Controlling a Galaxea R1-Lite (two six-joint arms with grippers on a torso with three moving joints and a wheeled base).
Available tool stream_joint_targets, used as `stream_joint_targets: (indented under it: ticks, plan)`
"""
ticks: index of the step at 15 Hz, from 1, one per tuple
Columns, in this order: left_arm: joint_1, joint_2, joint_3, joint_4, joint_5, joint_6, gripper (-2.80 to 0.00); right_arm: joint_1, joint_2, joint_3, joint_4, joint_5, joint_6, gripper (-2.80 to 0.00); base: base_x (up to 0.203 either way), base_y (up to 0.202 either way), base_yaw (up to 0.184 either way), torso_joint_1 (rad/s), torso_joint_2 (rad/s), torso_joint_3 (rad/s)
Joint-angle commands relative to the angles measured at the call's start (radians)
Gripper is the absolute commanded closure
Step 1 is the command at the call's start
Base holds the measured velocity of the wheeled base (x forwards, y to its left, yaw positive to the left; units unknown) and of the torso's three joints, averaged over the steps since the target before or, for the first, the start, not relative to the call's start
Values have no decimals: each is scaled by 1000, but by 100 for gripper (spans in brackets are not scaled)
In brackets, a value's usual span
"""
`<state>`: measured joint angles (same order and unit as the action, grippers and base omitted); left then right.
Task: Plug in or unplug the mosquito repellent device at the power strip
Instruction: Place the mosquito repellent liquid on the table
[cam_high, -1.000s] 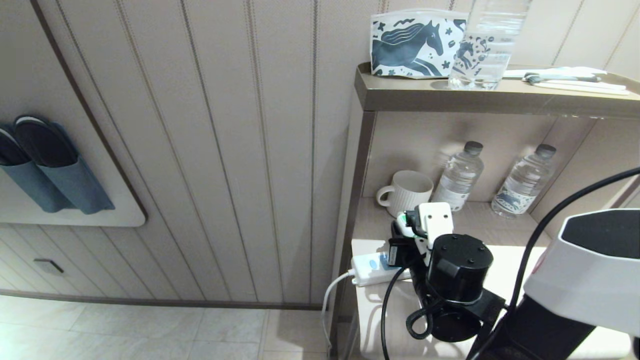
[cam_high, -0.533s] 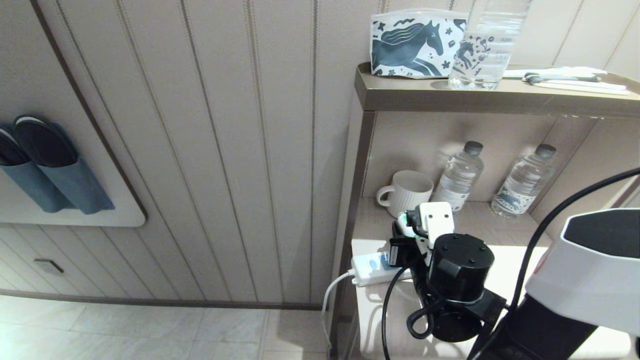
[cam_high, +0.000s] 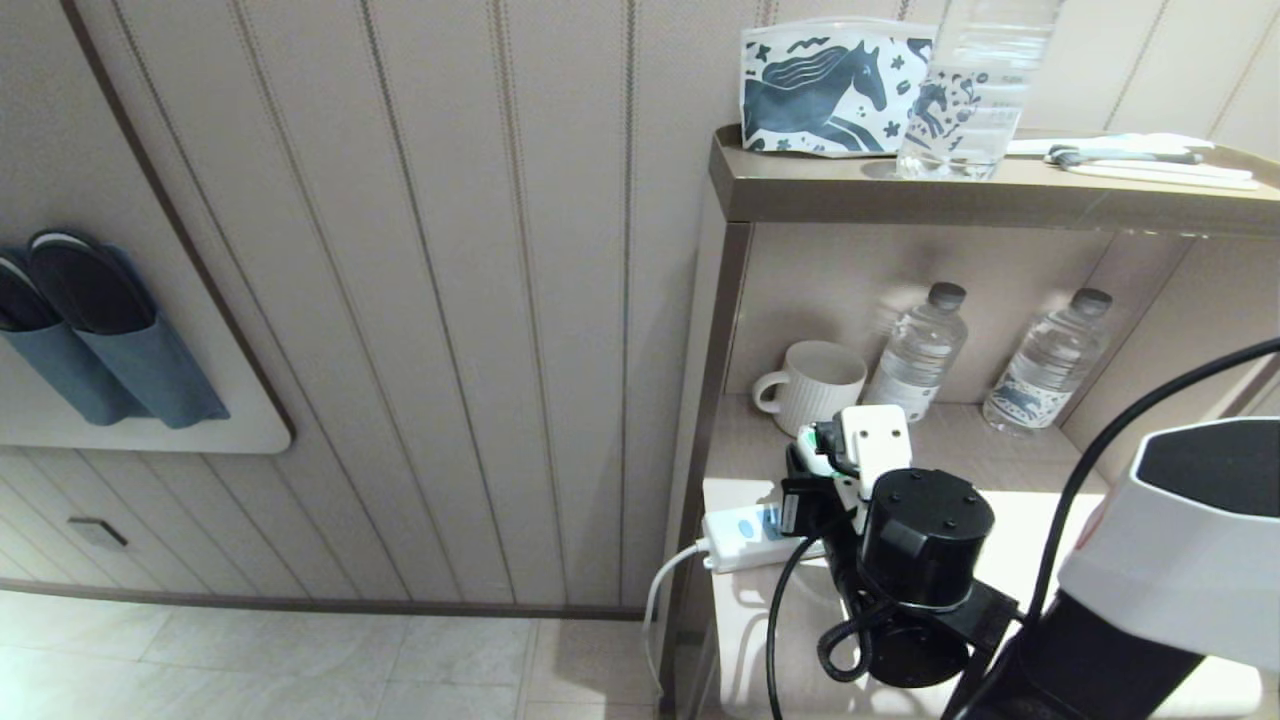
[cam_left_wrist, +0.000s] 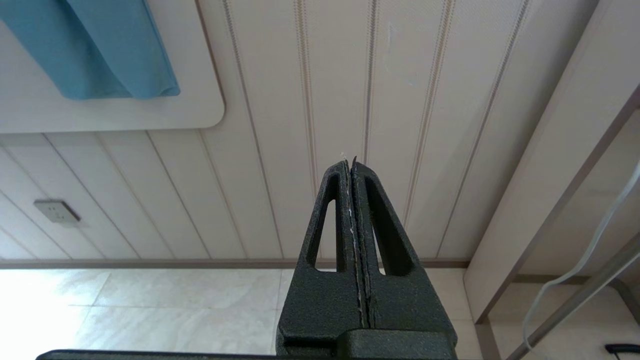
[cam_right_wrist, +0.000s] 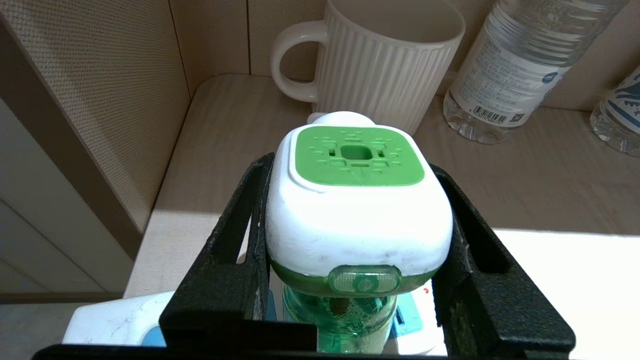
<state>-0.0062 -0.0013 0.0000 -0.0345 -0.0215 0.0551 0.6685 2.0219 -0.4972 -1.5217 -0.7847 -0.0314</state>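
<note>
Mosquito repellent device (cam_right_wrist: 357, 210), white rounded head with green centre over a green bottle, stands upright over the white oblong power strip (cam_high: 740, 523), pinched sideways by your right gripper (cam_right_wrist: 357, 240) fingers. Left gripper (cam_left_wrist: 352, 170) hangs well away, fingers pressed together.

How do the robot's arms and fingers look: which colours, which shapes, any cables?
The right gripper has matte black fingers with a rough texture. In the head view a black cylindrical wrist joint sits behind them, a looping black cable runs beside it, and the arm has a white shell. The left gripper has black tapered fingers with long cut-out slots.
</note>
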Motion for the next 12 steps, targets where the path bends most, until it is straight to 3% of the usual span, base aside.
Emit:
stream_joint_targets:
  ticks: [1,12]
  plan:
    - [0,1,0,-1,0,0,0,0,-2,0,-48,-5,-1,0,0,0,0,0,0,0]
    - [0,1,0,-1,0,0,0,8,-12,20,-48,-2,-18,0,0,0,0,0,0,0]
